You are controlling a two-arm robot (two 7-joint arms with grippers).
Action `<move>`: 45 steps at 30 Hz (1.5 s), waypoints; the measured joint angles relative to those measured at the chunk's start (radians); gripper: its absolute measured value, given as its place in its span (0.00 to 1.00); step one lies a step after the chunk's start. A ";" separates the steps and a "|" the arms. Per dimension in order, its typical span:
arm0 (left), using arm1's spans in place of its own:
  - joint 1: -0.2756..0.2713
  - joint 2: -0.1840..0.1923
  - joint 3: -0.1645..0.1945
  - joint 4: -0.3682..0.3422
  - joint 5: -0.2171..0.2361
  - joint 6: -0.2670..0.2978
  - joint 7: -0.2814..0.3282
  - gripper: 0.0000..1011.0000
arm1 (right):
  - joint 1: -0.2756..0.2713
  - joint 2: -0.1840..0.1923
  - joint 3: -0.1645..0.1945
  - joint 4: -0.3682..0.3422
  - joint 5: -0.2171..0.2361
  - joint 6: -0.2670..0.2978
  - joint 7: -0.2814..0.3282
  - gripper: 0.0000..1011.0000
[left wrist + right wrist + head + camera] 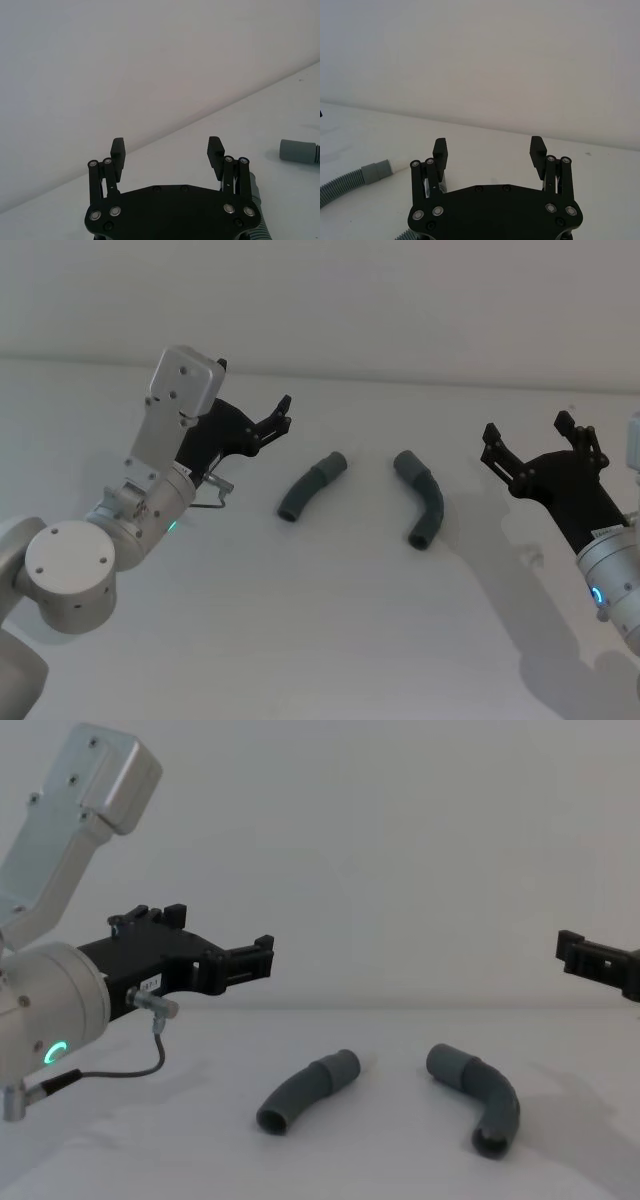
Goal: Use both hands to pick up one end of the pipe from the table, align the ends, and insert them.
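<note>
Pipe halves lie apart on the desk (330,630), far cuffs facing. The left gripper (286,412) hovers beside the left piece (311,485) and the right gripper (527,427) beside the right piece (424,500) — both jaws open, empty.

Soft, even and rather dim light fell from above on the white table (330,640). A broad faint shadow lay on it just left of the right gripper (527,427) and its arm, and the pipe pieces (305,1092) cast thin soft shadows beneath them
</note>
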 joint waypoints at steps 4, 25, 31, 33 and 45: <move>0.000 0.000 0.000 0.000 0.000 0.000 0.000 0.99 | 0.000 0.000 0.000 0.000 0.000 0.000 0.000 0.99; -0.021 0.002 0.002 0.009 -0.007 0.027 -0.033 0.99 | 0.003 -0.001 0.002 -0.006 0.000 0.030 -0.001 0.99; -0.058 0.011 0.010 0.017 -0.023 0.089 -0.087 0.99 | 0.014 -0.002 0.007 -0.022 0.009 0.106 -0.004 0.99; -0.073 0.016 0.014 0.018 -0.028 0.117 -0.107 0.99 | 0.019 -0.002 0.009 -0.029 0.014 0.136 -0.006 0.99; -0.131 0.036 0.032 0.004 -0.053 0.288 -0.198 0.99 | 0.044 0.002 0.008 -0.070 0.031 0.313 -0.008 0.99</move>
